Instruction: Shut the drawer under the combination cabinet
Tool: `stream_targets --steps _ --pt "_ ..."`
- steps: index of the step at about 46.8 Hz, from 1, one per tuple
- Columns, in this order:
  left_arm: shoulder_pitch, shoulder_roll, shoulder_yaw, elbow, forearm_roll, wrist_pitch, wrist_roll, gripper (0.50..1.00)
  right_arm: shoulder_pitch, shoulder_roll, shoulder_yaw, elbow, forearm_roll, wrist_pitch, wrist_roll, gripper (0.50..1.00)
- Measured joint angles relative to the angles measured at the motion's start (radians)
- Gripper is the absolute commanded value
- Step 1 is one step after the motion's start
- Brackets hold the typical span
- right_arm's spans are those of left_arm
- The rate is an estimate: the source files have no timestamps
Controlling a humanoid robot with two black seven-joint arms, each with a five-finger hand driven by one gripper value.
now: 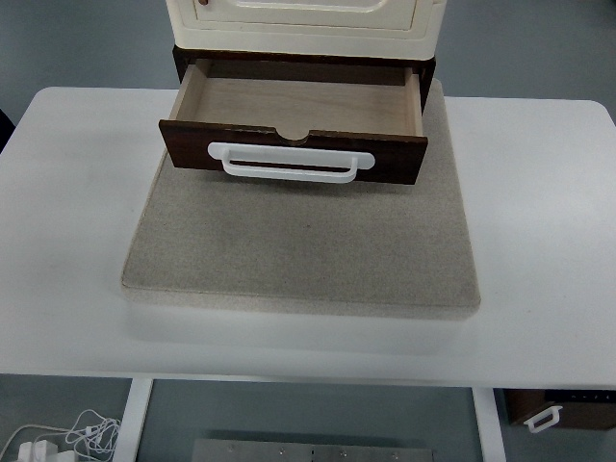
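Cabinet (303, 24), cream, at the table's (77, 221) far middle, standing on a grey mat (308, 250), likely to steady it. Drawer (294, 120), dark wood, beneath it: pulled well out toward the near edge, empty, white handle (292, 164) facing front for a push. Neither robot hand in view, so finger state cannot be told. Closing not yet begun.
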Motion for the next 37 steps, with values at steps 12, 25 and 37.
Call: stream_targets --steps 12,25,37 --pt "-0.029 0.056 0.000 -0.191 0.101 0.028 -0.015 0.990 0.000 0.000 0.000 0.000 0.000 0.000 0.000 0.952" --pt "-0.031 0.114 0.001 -0.469 0.155 0.044 -0.015 0.988 0.000 0.000 0.000 0.000 0.000 0.000 0.000 0.952" --pt "-0.028 0.119 0.026 -0.650 0.260 0.046 -0.015 0.988 0.000 0.000 0.000 0.000 0.000 0.000 0.000 0.952"
